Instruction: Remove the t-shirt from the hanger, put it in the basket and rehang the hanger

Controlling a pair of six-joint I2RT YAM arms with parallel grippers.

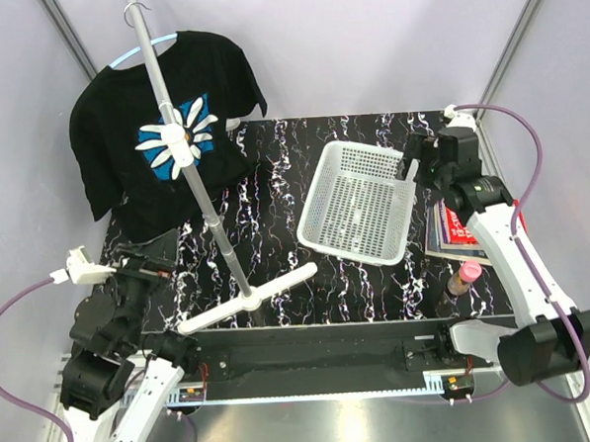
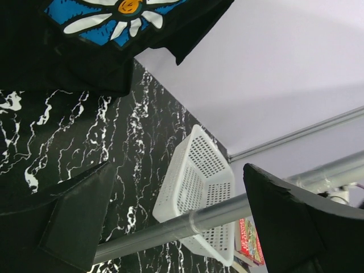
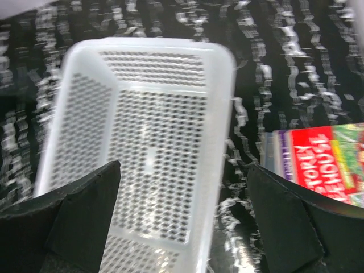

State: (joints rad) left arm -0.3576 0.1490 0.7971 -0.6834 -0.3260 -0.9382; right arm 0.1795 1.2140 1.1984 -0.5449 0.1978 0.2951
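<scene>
With my left gripper and right gripper both gaping empty, I am judging the shirt limp and light, best pinched at its near hem, below the hanger.

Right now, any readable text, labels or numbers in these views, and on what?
"TOREY" over "HOUSE", start cut off, blurred: red cover of the book, right wrist view.
Top view, same book: too small to read.
The t-shirt: daisy print only, no words.
The bottle: nothing legible.
</scene>
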